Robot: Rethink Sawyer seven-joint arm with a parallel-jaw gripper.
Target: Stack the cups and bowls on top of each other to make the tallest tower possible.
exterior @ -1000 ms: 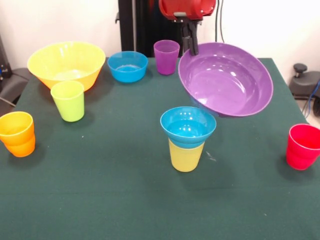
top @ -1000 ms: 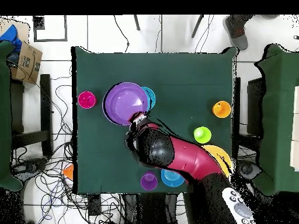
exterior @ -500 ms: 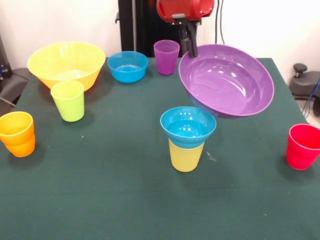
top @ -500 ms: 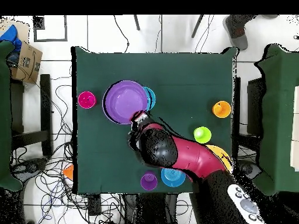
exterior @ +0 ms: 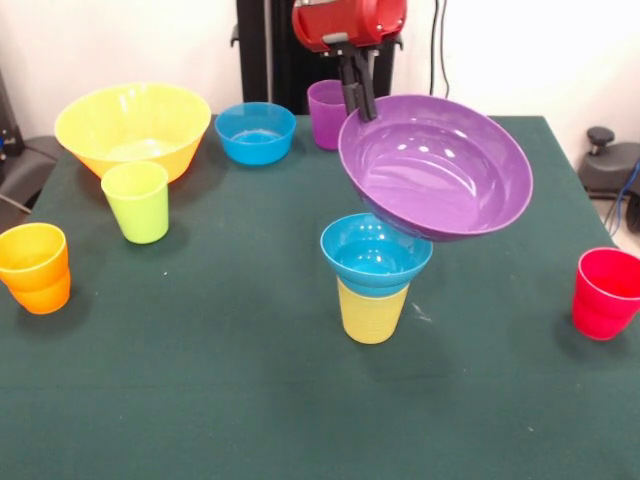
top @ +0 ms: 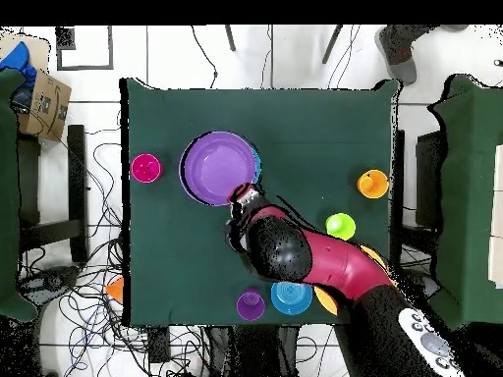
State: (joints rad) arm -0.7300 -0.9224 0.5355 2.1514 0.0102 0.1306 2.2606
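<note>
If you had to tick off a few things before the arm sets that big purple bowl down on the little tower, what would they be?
1. Grip: gripper pinches the purple bowl by its far rim: ok.
2. Bowl level: it tilts toward the camera: not ok.
3. Bowl centred over the blue bowl: front view shows it off to the right: not ok.
4. Base: blue bowl sits in the yellow cup, upright: ok.
5. Bowl clear of the tower: cannot tell.
6. Neighbours: red cup and lime cup stand well away: ok.

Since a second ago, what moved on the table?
The hand, gripping the purple bowl by its rim, carried it sideways toward the tower, which it now partly overhangs. Every other cup and bowl stayed put.
</note>
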